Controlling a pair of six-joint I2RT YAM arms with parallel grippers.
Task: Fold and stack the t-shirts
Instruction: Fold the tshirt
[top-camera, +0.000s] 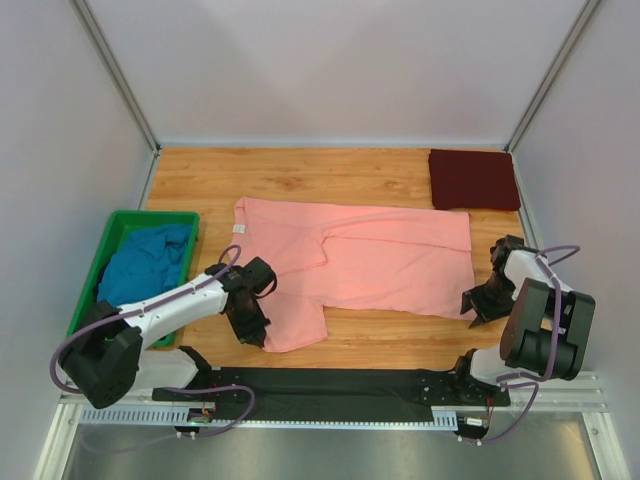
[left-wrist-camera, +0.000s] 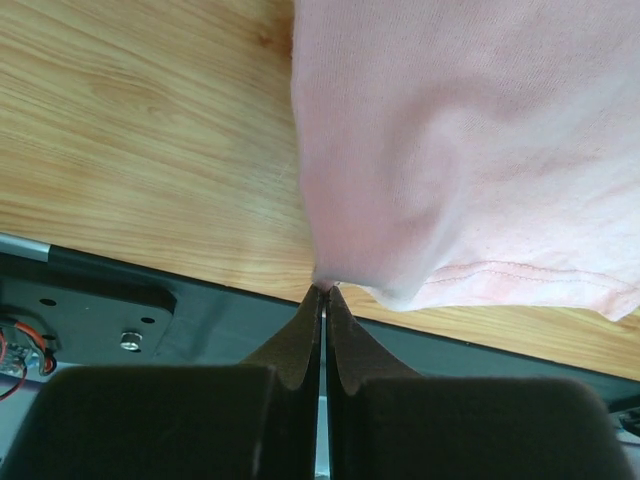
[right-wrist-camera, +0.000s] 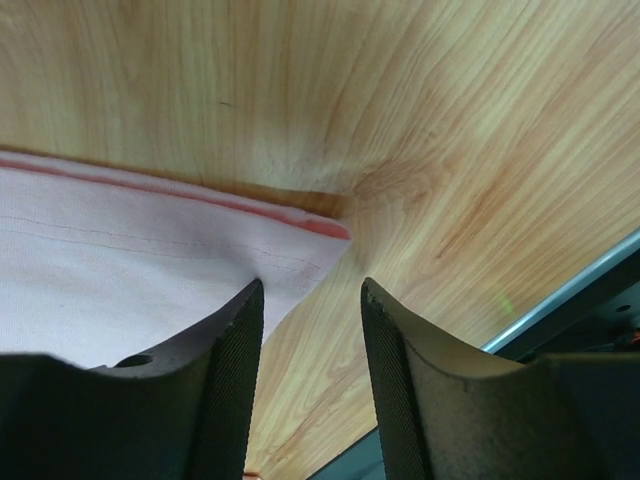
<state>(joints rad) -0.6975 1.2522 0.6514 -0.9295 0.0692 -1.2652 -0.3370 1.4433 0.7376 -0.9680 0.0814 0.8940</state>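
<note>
While the left jaws clamped the left end of the pink t-shirt (top-camera: 385, 265), the right jaws gaped at its right corner.

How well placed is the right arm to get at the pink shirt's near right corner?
Probably yes, well placed: the right gripper is poised with jaws open right at the salmon-pink t-shirt's corner, with only wooden table beside it and nothing in between.

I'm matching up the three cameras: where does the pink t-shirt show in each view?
Top external: pink t-shirt spread flat mid-table.
Left wrist: pink t-shirt upper right, its edge pinched in the shut left gripper.
Right wrist: pink t-shirt lower left, corner just ahead of the open right gripper.
Shared landmark: the wooden table, in all three.
</note>
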